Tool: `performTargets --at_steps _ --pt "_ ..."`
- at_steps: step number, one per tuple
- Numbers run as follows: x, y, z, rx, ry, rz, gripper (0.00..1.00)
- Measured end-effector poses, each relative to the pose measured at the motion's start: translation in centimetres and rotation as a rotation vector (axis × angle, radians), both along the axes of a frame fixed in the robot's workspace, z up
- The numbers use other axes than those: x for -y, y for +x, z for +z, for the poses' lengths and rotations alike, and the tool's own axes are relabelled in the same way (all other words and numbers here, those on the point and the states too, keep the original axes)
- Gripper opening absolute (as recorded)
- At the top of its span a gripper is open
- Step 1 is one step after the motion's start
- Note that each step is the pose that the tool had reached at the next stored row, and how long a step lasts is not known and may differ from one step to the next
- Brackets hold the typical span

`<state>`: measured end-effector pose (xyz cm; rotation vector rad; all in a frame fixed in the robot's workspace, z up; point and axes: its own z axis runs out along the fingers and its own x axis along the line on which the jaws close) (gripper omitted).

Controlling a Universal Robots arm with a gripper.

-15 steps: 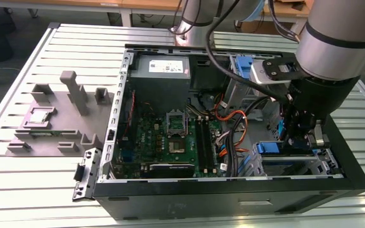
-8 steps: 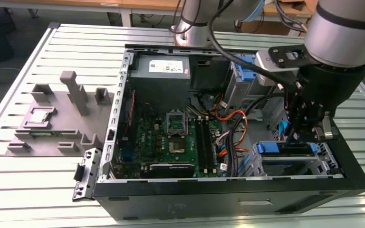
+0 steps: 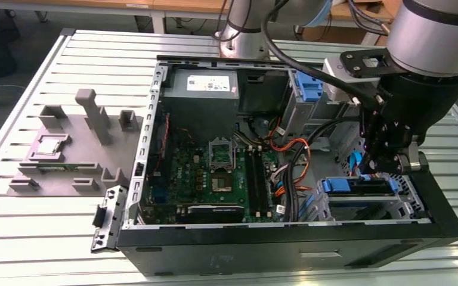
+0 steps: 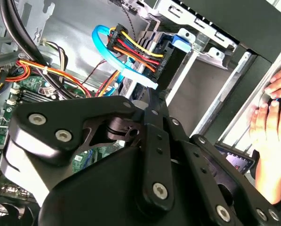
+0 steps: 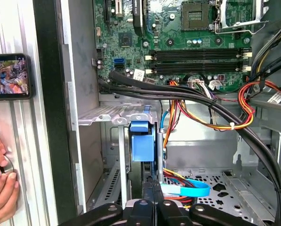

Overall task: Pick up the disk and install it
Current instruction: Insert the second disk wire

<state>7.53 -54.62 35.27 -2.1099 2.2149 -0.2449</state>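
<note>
The disk (image 3: 356, 186), dark with a blue carrier, sits in the drive bay at the corner of the open computer case (image 3: 293, 241) on the exterior view's right. In the first wrist view the disk (image 5: 142, 141) stands edge-on with its blue tab toward the motherboard. In the second wrist view the disk (image 4: 174, 54) lies in the metal cage. My gripper (image 3: 384, 170) hangs just over it. Its fingers are shut together in both wrist views, gripper (image 5: 154, 186) and gripper (image 4: 152, 99), with the tips at the disk's edge. Whether they touch it I cannot tell.
Bundled coloured cables (image 5: 225, 117) and a light-blue data cable (image 4: 107, 52) run close beside the bay. The motherboard (image 3: 213, 173) covers part of the case floor. A grey fixture (image 3: 78, 149) lies on the slatted table. A person's hand (image 4: 272, 127) and a phone (image 5: 8, 75) rest beside the case.
</note>
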Motion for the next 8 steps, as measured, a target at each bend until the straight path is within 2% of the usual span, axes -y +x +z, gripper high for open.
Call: performTargets --at_steps 8 --pt "0.00 0.00 0.00 -0.0002 0.0000 0.000 0.10"
